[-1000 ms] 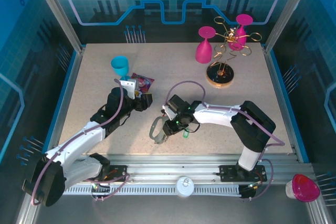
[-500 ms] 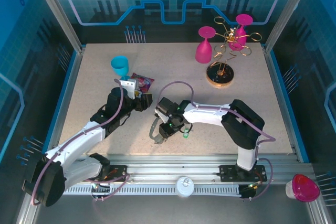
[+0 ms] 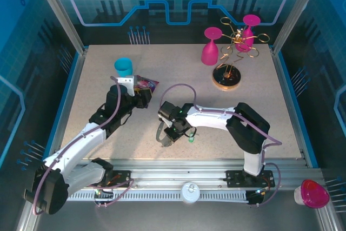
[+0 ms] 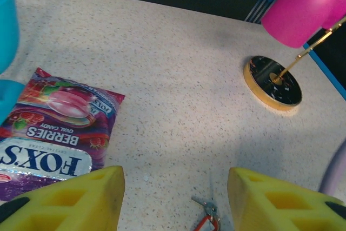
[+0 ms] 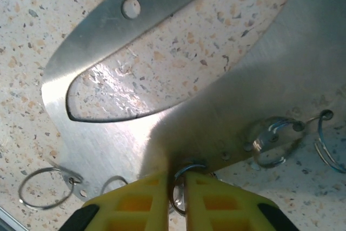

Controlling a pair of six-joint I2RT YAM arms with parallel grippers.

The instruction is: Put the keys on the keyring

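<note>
The right claw [image 5: 175,201] is pinched nearly closed on the lower edge of the keyring [image 5: 102,22], its yellow fingers [image 5: 132,206] squeezing the spot where a small wire ring [image 5: 179,185] hangs. The keyring lies flat on the speckled surface [image 3: 259,117], toward the arm bases and to the right of the snack packet [image 4: 54,128]. The green-tagged key [image 3: 191,139] lies further right of the packet than the keyring does, clear of the right claw. The left claw [image 4: 173,198] hovers wide and empty at the packet's near edge. The red-tagged key [image 4: 208,219] lies just right of the packet, between the left claw's fingers. A blue cup [image 3: 123,67] stands at the packet's far left. The gold rack [image 3: 226,78] and pink glasses [image 3: 210,50] stand well to its right.
</note>
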